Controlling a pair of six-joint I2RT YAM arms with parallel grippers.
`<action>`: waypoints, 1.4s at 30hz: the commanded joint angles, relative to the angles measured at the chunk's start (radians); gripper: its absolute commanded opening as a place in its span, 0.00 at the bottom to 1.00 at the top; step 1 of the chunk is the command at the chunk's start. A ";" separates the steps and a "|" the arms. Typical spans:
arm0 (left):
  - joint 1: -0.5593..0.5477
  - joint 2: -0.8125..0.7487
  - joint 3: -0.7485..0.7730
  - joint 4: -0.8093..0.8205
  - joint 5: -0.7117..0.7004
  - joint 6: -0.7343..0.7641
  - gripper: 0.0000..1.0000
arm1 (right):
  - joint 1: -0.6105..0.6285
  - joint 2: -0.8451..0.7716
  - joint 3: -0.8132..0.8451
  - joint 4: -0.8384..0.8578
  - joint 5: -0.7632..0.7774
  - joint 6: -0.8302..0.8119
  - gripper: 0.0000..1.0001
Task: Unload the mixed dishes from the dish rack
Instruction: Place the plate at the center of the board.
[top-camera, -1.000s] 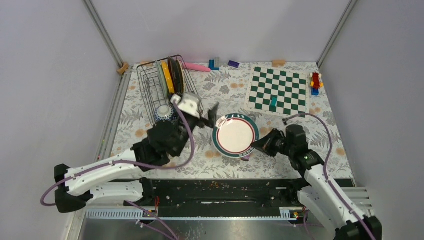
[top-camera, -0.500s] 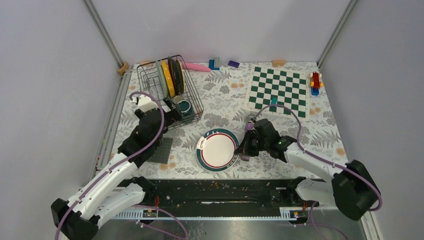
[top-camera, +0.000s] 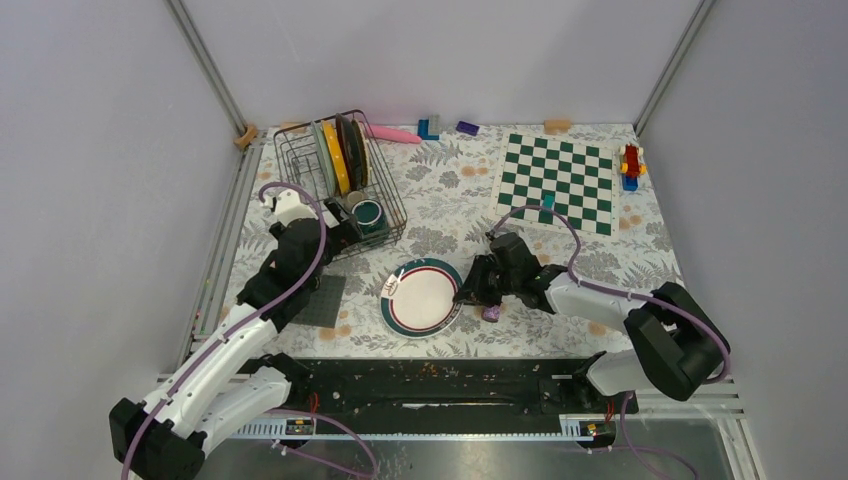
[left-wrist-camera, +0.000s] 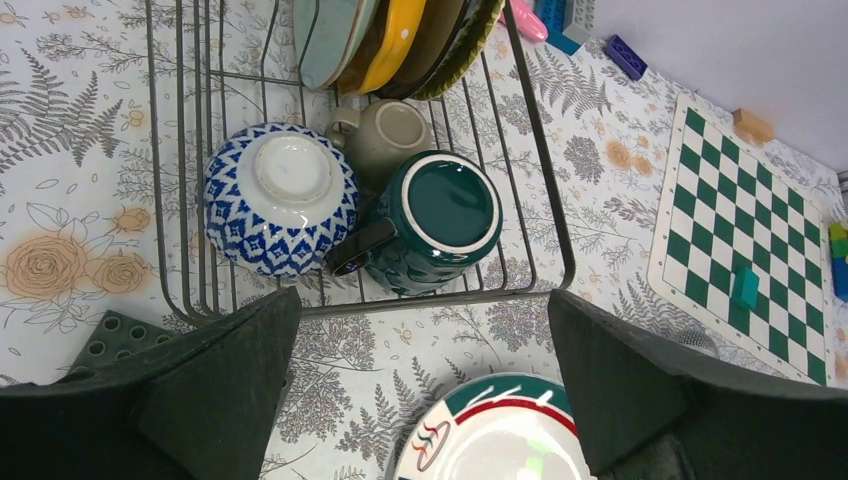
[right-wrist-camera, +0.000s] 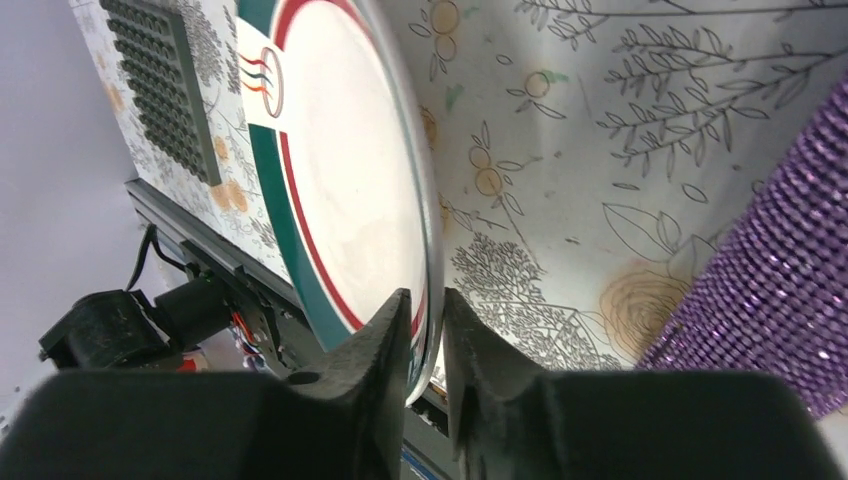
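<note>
**A:** Where's the rack?

**B:** The rack (top-camera: 295, 170) sits at the far left of the worktop (top-camera: 450, 195). Four plates stand on edge at its far end, packed side by side: a green plate (left-wrist-camera: 335, 40), a yellow plate (left-wrist-camera: 400, 45) and two dark plates (left-wrist-camera: 455, 35).

**A:** And the smaller pieces?

**B:** They're at the near end of the rack. The bowl (left-wrist-camera: 282, 197) is base up on the left. The mug (left-wrist-camera: 437, 220) is just beside it on the right, handle pointing toward the bowl. The cup (left-wrist-camera: 390, 135) is tucked behind those two, just in front of the plates.

**A:** The left claw?

**B:** The left claw (left-wrist-camera: 422, 300) hangs over the rack's near edge, spread wide and empty.

**A:** What's outside the rack?

**B:** The red-rimmed plate (top-camera: 420, 298) lies on the worktop, nearer than the rack and to its right, close to the near edge. A grey mat (top-camera: 322, 300) is just left of it and a purple cylinder (top-camera: 491, 313) just right of it.

**A:** And the right claw?

**B:** The right claw (right-wrist-camera: 425, 300) reaches in from the right, low over the worktop. Its fingers (right-wrist-camera: 370, 400) straddle the plate's right rim, one on each side, nearly together. I cannot tell whether they pinch the rim or stand just clear of it.
</note>
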 joint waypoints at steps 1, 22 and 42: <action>0.011 -0.006 -0.006 0.044 0.045 -0.006 0.99 | 0.012 0.026 0.049 0.081 -0.006 0.024 0.30; 0.021 -0.022 -0.012 0.031 0.069 -0.001 0.99 | 0.012 -0.033 0.048 -0.020 0.106 0.010 0.62; 0.031 -0.015 0.026 -0.025 0.053 0.007 0.99 | 0.011 -0.495 0.005 -0.041 0.376 -0.206 0.92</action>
